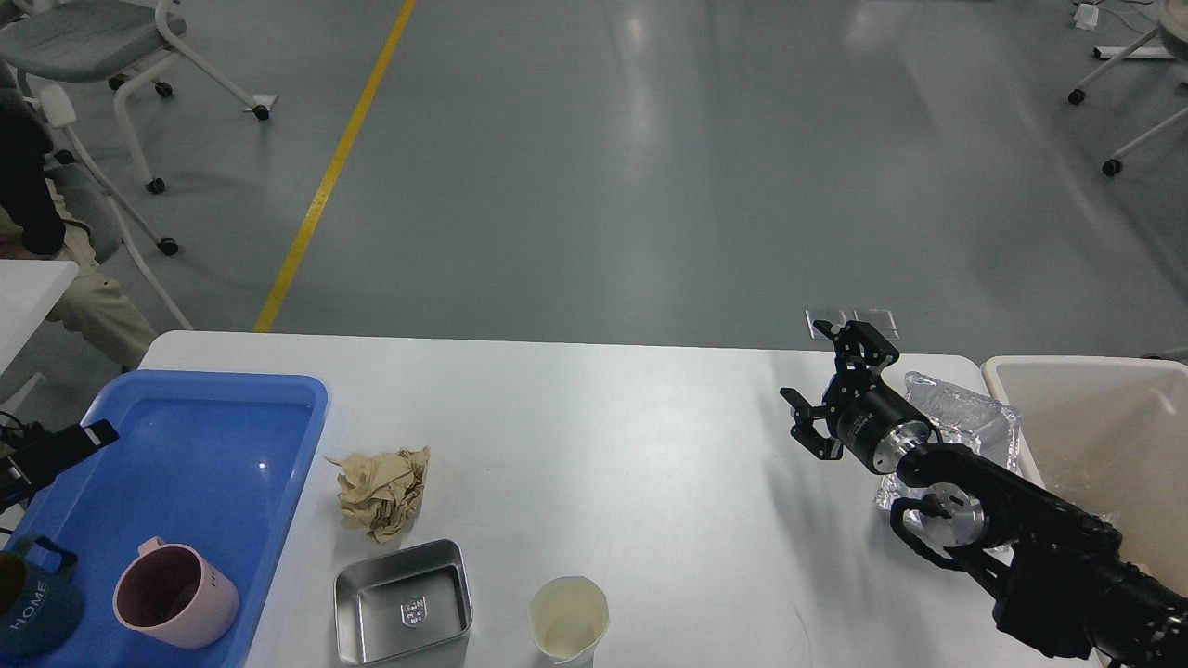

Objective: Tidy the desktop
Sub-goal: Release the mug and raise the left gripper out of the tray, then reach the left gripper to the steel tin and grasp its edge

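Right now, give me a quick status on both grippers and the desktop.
Right gripper open, empty, above the desktop. Left gripper barely in view over blue tray. Crumpled paper, metal tin, paper cup not yet cleared.

Colour and pattern record, taken outward from the blue tray.

White surface (603, 436), plain and unpatterned. Blue tray (278, 445) holds a pink mug (176, 594) and a dark teal mug (37, 603) lettered "HOME" in white. Right of the tray: tan crumpled paper (382, 492), a silver metal tin (404, 603) with a small embossed crest, a cream paper cup (568, 620). Far right of the tray: clear plastic container (965, 417), cream bin (1095, 417). Right gripper (835, 394) black with a silver collar. Floor (650, 167) grey-green with one yellow line (334, 167).
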Robot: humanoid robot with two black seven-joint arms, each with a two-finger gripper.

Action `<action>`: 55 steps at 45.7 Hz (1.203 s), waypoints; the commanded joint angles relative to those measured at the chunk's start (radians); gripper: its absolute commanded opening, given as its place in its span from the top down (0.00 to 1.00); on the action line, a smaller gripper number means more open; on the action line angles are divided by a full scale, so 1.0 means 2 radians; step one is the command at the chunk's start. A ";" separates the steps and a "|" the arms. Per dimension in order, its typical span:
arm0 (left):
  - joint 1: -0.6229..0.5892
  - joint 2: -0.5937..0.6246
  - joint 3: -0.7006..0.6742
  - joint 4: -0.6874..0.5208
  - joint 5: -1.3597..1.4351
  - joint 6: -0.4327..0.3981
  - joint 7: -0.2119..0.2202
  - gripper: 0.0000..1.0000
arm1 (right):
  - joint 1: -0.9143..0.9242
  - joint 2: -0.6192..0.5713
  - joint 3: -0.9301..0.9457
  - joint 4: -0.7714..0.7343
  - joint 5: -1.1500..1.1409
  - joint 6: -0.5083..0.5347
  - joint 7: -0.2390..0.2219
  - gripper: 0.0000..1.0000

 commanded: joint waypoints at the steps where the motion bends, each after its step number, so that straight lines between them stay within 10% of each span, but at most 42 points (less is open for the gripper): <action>1: 0.000 -0.015 0.002 0.029 0.084 -0.001 -0.011 0.04 | -0.001 0.005 0.000 0.001 0.000 -0.002 0.000 0.00; 21: -0.020 -0.095 0.004 0.141 0.261 -0.025 -0.092 0.06 | -0.001 0.010 0.000 0.001 0.000 -0.002 0.000 0.00; 48: -0.107 -0.260 0.062 0.237 0.354 -0.118 -0.098 0.06 | -0.001 0.013 0.001 0.000 0.000 -0.002 0.000 0.00; 55: -0.158 -0.290 0.132 0.237 0.357 -0.118 -0.131 0.06 | 0.000 0.013 0.001 0.000 0.000 -0.006 0.000 0.00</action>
